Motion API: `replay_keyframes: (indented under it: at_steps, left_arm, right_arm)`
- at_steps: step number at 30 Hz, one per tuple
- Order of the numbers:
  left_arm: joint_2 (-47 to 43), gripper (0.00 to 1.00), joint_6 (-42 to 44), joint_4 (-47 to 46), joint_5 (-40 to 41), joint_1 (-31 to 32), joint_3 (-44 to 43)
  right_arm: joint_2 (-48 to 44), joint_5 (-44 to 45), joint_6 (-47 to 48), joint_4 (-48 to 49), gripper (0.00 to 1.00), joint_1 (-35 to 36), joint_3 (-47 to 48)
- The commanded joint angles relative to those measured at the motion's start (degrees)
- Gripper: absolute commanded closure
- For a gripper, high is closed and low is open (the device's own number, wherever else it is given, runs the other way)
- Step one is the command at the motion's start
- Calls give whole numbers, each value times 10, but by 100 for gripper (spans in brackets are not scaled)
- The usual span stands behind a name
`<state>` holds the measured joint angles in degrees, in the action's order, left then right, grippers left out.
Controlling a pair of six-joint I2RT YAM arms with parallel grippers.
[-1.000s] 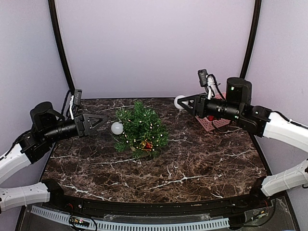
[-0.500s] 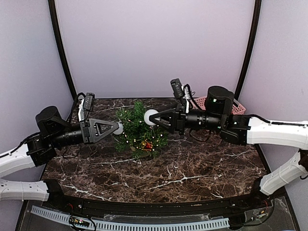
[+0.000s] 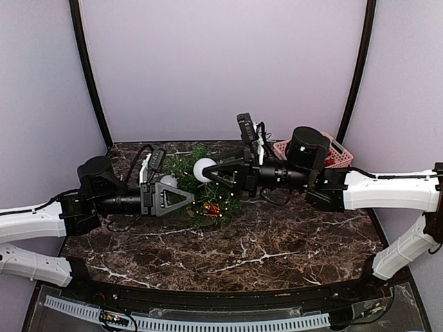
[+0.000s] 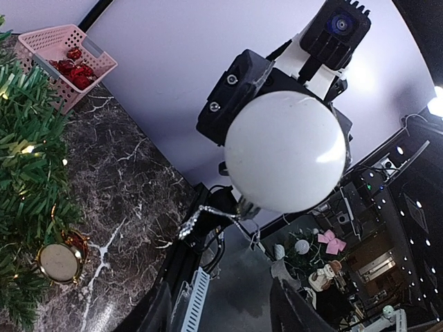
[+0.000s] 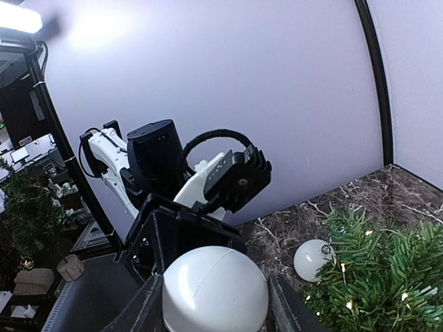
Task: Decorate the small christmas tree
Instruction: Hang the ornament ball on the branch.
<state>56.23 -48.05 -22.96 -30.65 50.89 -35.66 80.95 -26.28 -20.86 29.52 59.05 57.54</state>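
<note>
The small christmas tree (image 3: pixel 223 199), a bushy artificial one of dark green needles with tiny warm lights, stands at the back middle of the dark marble table (image 3: pixel 277 242). Both arms reach in toward it from opposite sides.

The right claw (image 3: pixel 210 171) pinches a smooth matte white ball (image 3: pixel 203 169) between its fingers. From above, ball and claw sit over the tree's upper part, with the branches spreading below and to either side. In the right wrist view the tree (image 5: pixel 387 270) lies low and to the right of the held ball (image 5: pixel 214 287).

The left claw (image 3: pixel 188 199) points at the tree's lower left flank, its tips at the edge of the needles. Its fingers stand spread with nothing between them. In the left wrist view the tree (image 4: pixel 28 159) fills the left edge, beside the claw rather than inside it.

A second white ball (image 5: pixel 313 259) hangs at the tree's left edge. A gold round ornament (image 4: pixel 59 261) sits low in the branches. A pink plastic basket (image 3: pixel 336 153) of red ornaments stands at the back right, well apart from the tree.
</note>
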Motion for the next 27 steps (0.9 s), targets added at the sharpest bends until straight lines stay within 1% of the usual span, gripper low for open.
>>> replay_keyframes:
  at_steps: [1, 5, 8, 10, 11, 13, 27]
  left_arm:
    - [8, 49, -7, -58, -15, 8, -19]
    - [25, 51, -37, -136, -19, 13, -11]
    - [40, 53, -37, -144, -17, 18, -18]
    - [48, 56, -37, -147, -14, 21, -19]
    - [50, 59, -37, -146, -12, 22, -20]
    - [56, 62, -40, -146, -9, 23, -21]
    - [65, 60, -54, -188, 11, 29, -18]
  right_arm:
    - [7, -14, -12, 53, 54, 10, 20]
    - [7, -5, -14, 64, 54, 15, 16]
    - [5, 4, -17, 71, 54, 17, 13]
    - [4, 7, -18, 77, 54, 18, 10]
    - [3, 8, -20, 81, 54, 19, 9]
    - [1, 11, -24, 86, 54, 19, 5]
    - [-6, 24, -28, 101, 54, 24, -7]
